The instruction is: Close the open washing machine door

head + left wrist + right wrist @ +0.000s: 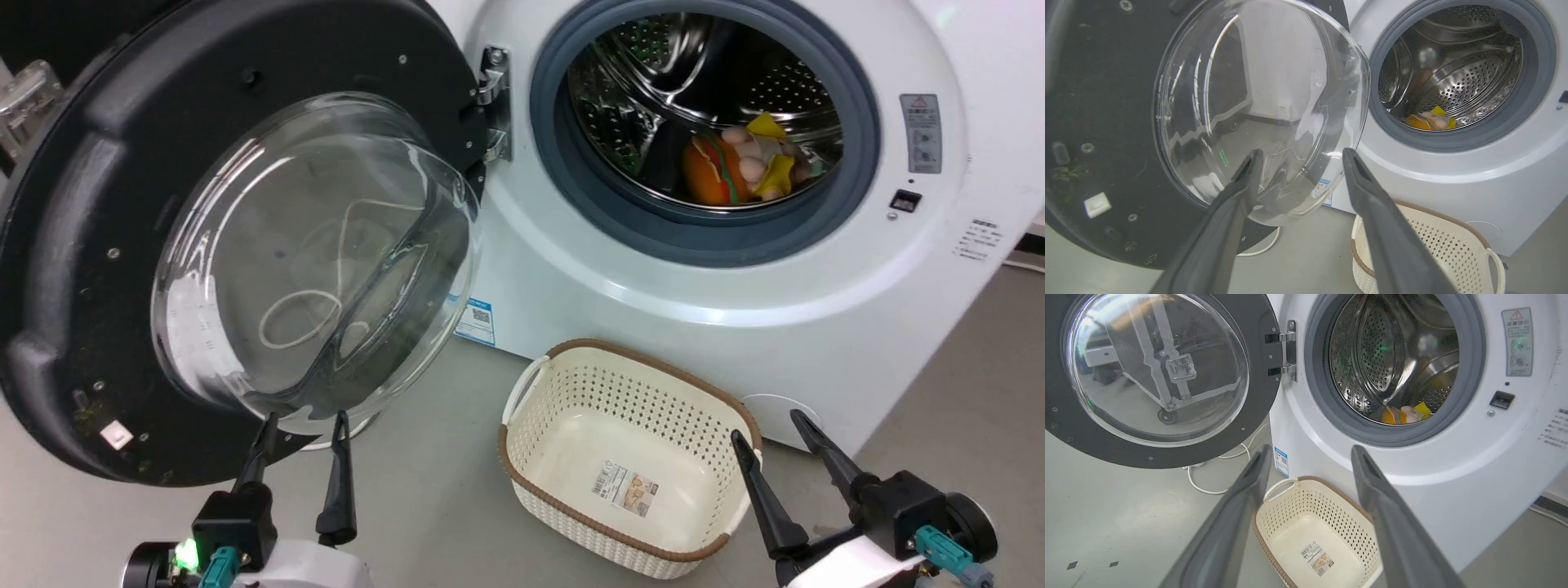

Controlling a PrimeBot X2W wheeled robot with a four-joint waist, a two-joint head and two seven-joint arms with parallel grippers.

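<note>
The washing machine (571, 294) fills the upper right of the head view, and its washing machine door (73, 269) stands wide open at the left. Our left gripper (304, 418), fingers apart and empty, sits under the glass, perhaps touching it. We should push the black rim, not the glass. Our right gripper (765, 426), also apart, waits at the lower right.

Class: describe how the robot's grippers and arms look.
The left gripper and right gripper each have two long, tapering dark fingers on a black block, a white forearm and a teal plug. A green light glows on the left.
</note>
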